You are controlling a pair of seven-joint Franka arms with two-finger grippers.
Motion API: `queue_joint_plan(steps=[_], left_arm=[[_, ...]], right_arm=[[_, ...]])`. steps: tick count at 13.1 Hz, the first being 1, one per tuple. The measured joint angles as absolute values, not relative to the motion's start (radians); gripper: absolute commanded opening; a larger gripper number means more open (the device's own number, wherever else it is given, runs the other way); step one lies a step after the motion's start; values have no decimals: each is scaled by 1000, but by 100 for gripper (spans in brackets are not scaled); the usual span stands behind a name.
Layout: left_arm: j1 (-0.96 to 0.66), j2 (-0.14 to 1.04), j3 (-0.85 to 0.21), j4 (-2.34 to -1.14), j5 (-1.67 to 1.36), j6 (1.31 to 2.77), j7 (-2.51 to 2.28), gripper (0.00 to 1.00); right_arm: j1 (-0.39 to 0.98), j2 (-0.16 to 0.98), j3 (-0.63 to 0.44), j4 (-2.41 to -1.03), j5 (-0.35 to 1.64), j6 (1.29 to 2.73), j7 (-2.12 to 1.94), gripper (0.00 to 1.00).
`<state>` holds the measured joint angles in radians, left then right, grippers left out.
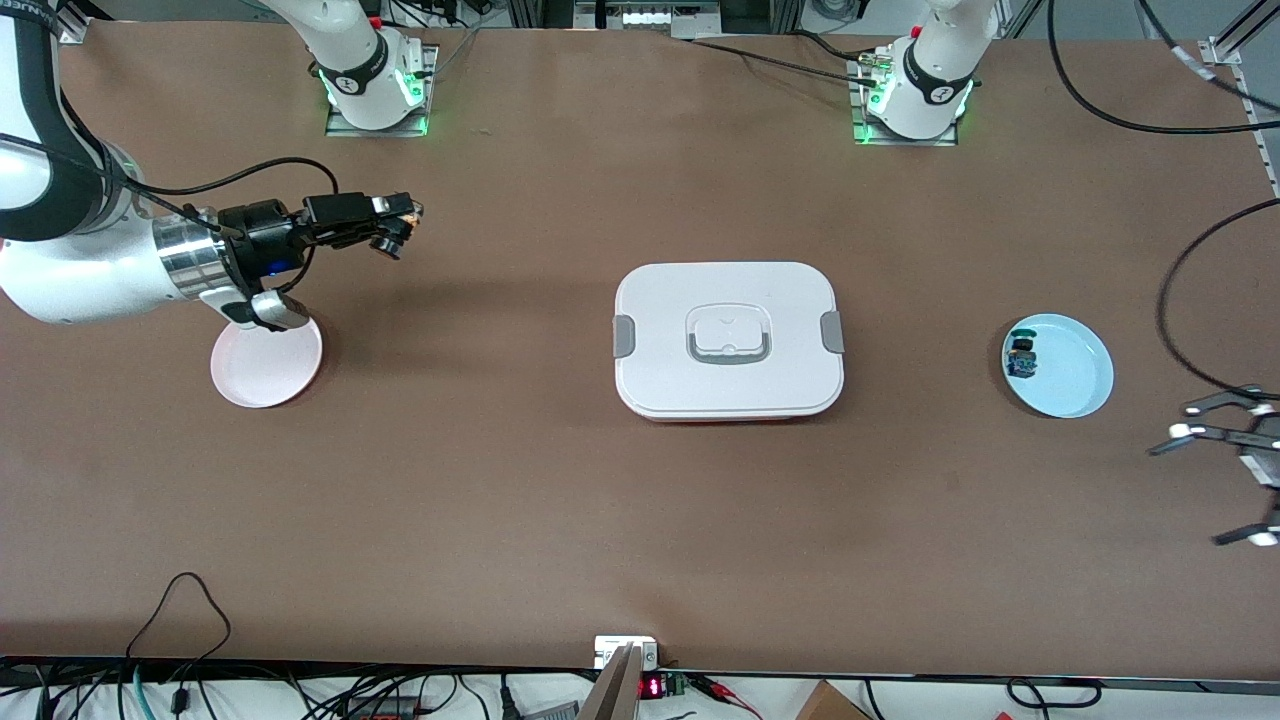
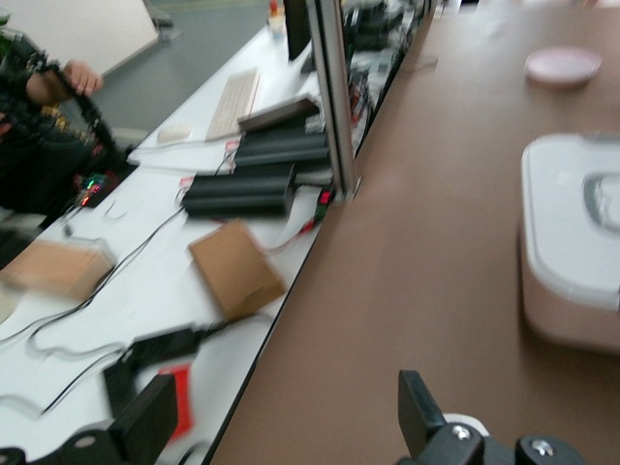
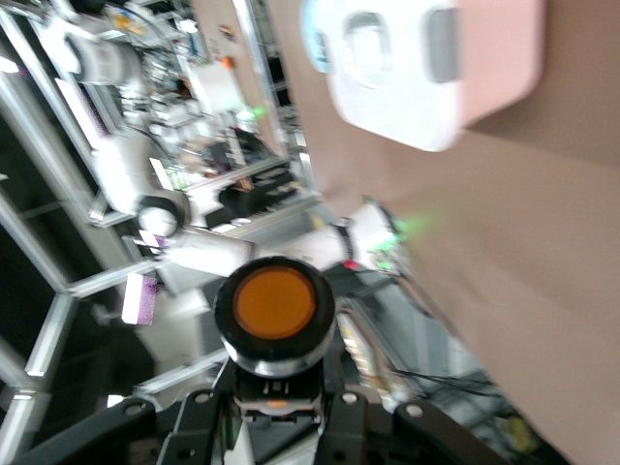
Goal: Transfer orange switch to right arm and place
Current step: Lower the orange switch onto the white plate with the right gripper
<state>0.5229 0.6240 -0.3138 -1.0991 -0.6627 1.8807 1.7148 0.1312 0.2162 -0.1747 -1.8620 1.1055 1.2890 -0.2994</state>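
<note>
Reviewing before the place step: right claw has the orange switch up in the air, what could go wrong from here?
1. The right claw is shut on the orange switch by its body only, cap sticking out; it may twist or slip on the way down.
2. It hangs over bare table, not yet over the pink plate; an early release would likely miss.
3. The right arm's wrist sits high above the plate; lowering could nudge it.

No legible text anywhere (red display digits unreadable)
</note>
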Motion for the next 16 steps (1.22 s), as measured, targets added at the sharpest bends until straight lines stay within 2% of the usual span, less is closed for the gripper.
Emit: queue_joint_plan(steps=[3,6,8,12,16], left_arm=[[523,585,-297,-1040,-436,1879,1539,100],[510,482,-297,-1032,-248,1855,1319,100],[486,429,-298,-1032,-196,1782,1189,100],[440,380,-299,-1032,-187,1734,1130,100],[405,315,-298,-1035,-187,1667,1106,100]], right_arm=[[81,214,-176,-1861,821,1276,-459,6],[56,212,-176,-1860,524,1291,-649,6],[53,212,-175,-1858,297,1372,-745,6],[55,212,-154,-1856,-14,1555,-936,6],[54,217,-133,-1872,-114,1747,-1099,6]])
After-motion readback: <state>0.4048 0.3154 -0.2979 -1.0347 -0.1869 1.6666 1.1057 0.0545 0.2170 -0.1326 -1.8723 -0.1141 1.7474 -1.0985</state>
